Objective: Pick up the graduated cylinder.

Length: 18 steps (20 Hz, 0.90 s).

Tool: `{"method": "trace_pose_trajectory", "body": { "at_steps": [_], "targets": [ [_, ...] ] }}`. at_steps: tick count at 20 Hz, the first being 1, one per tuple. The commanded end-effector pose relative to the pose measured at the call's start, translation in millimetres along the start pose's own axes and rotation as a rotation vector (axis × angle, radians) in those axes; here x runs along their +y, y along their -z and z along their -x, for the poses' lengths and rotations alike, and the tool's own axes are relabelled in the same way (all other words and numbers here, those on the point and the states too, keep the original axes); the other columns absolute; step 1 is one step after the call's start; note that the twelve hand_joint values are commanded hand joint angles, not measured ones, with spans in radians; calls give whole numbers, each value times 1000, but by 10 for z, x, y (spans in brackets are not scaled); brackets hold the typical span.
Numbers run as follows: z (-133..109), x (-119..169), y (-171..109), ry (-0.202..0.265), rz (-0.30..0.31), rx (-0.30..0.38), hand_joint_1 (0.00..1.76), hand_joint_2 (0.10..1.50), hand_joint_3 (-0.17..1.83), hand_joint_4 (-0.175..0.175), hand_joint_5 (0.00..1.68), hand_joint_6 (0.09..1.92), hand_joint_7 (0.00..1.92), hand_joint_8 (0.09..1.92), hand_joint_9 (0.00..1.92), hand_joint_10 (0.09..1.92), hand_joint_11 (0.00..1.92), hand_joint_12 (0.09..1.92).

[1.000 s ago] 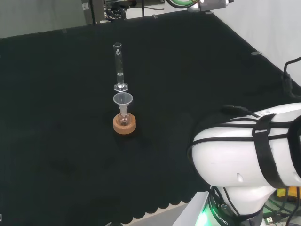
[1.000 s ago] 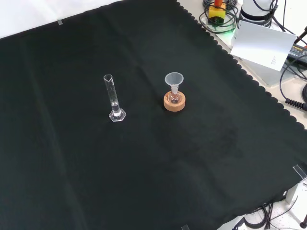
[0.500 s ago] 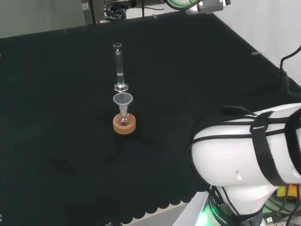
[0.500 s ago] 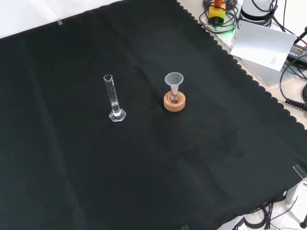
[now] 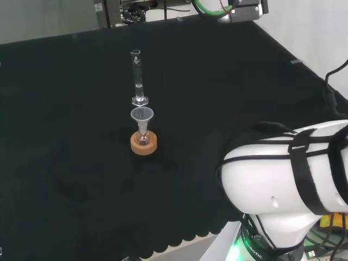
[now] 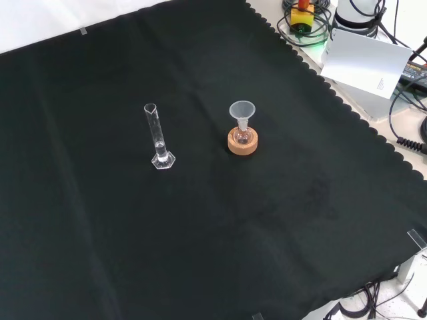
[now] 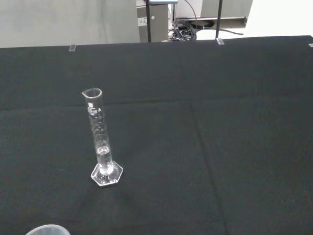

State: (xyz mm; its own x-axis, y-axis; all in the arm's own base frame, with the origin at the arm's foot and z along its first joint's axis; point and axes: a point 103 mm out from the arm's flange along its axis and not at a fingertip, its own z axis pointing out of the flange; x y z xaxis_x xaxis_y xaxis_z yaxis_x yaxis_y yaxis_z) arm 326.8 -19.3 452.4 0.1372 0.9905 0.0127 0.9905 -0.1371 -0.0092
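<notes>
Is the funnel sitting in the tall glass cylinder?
No, the funnel sits in a small flask on a cork ring, apart from the cylinder.

Lab bench, black cloth (image 6: 200,253), glass graduated cylinder (image 6: 157,139), funnel (image 6: 242,111), cables (image 6: 303,27)

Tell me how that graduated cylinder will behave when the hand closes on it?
The graduated cylinder stands tall and thin on a small hexagonal foot, so a sideways nudge would probably tip it. Its clear, smooth wall looks slippery and likely fragile. Little liquid shows inside, so probably light.
</notes>
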Motion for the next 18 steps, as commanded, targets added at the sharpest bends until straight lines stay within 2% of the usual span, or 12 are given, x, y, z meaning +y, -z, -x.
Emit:
{"method": "trace_pose_trajectory", "body": {
  "at_steps": [1, 6, 12, 18],
  "targets": [
    [210, 408, -472, 37, 13, 32, 254, 1327, -14, -31, 203, 87, 34, 441, 443, 87, 91, 1373],
    [318, 841, -849, 85, 31, 114, 412, 1261, -53, -40, 239, 87, 80, 509, 500, 92, 142, 1367],
    [278, 1285, -1379, 127, -16, 170, 482, 1268, -150, -50, 275, 87, 125, 632, 394, 573, 204, 1366],
    [48, 1560, -1821, 164, -60, 184, 501, 1267, -175, -52, 284, 87, 132, 648, 373, 653, 214, 1367]
  ]
}}
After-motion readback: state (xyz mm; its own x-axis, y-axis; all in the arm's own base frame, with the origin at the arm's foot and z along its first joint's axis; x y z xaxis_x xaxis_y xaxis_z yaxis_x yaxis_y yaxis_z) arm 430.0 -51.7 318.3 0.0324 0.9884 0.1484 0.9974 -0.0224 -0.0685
